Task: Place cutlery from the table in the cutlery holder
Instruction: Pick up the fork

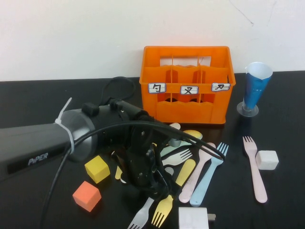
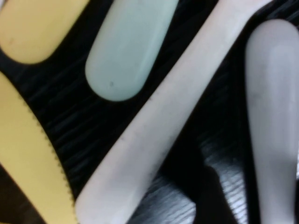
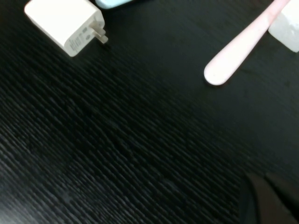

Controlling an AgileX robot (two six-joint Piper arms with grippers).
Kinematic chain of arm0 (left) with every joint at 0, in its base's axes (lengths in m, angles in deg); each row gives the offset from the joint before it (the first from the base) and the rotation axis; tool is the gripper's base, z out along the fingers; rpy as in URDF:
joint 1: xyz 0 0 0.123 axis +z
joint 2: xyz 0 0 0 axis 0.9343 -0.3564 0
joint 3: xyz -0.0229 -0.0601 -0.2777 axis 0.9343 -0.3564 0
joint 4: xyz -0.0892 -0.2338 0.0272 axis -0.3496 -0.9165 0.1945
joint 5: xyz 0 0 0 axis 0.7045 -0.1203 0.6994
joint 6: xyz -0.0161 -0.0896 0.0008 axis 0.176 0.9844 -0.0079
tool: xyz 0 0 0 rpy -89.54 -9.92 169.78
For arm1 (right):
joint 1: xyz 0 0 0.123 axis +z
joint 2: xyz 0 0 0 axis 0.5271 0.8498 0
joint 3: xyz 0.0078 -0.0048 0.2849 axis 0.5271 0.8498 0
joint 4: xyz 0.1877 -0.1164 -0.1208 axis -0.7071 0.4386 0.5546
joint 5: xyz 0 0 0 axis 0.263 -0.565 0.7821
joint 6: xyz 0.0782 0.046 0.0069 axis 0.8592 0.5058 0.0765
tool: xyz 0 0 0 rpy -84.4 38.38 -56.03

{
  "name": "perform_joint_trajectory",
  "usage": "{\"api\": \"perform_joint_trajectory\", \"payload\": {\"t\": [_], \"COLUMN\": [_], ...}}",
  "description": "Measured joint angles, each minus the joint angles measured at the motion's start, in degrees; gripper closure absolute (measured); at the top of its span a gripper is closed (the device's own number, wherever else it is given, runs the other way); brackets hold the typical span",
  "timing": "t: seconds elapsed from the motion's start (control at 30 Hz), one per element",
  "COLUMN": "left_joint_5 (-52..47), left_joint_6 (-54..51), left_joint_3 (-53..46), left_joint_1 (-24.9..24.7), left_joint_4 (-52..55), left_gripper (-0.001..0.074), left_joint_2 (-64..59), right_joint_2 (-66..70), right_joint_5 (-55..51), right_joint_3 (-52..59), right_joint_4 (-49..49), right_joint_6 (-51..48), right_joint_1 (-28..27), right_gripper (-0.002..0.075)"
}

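The orange cutlery holder (image 1: 187,83) stands at the back of the black table (image 1: 43,210). Loose cutlery lies in front of it: a white fork (image 1: 177,157), yellow knife (image 1: 186,171), pink spoon (image 1: 196,172), blue fork (image 1: 209,172), grey fork (image 1: 141,214), yellow fork (image 1: 163,210) and a pink fork (image 1: 255,168) apart on the right. My left gripper (image 1: 151,183) is low over this pile. Its wrist view shows a serrated yellow knife (image 2: 23,163), a pale green handle (image 2: 126,51), a white handle (image 2: 159,126) and a grey handle (image 2: 275,116) up close. My right gripper (image 3: 273,200) is shut and empty above bare table.
A blue cone cup (image 1: 255,88) stands right of the holder. A yellow cube (image 1: 97,169) and an orange cube (image 1: 86,195) lie left of the pile. A white cube (image 1: 267,160) touches the pink fork. A white charger (image 1: 193,218) lies at the front edge, also in the right wrist view (image 3: 65,23).
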Motion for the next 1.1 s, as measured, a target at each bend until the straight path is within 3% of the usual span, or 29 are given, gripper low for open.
{"api": "perform_joint_trajectory", "payload": {"t": [0.33,0.43,0.53,0.87,1.1], "left_joint_5": [-0.9,-1.5,-1.9,-2.4,-1.9], "left_joint_6": [-0.8,-1.1,-1.4,-1.5,-1.1], "left_joint_3": [0.7,0.8,1.1,0.7,0.6], "left_joint_1": [0.0,0.0,0.0,0.0,0.0], "left_joint_4": [0.3,0.5,0.6,0.0,-0.1], "left_gripper": [0.0400,0.0474,0.0610,0.0607,0.0607], "left_joint_2": [-1.1,-1.2,-1.4,0.0,9.6], "right_joint_2": [0.0,0.0,0.0,0.0,0.0], "right_joint_5": [0.0,0.0,0.4,1.5,1.7], "right_joint_3": [0.0,0.0,0.0,0.0,0.0], "right_joint_4": [-0.6,-0.6,-0.6,-0.6,-0.6], "right_joint_6": [0.0,-0.1,-0.1,-0.7,-1.5], "right_joint_1": [0.0,0.0,0.0,0.0,0.0], "right_gripper": [0.0729,0.0729,0.0729,0.0729,0.0729]}}
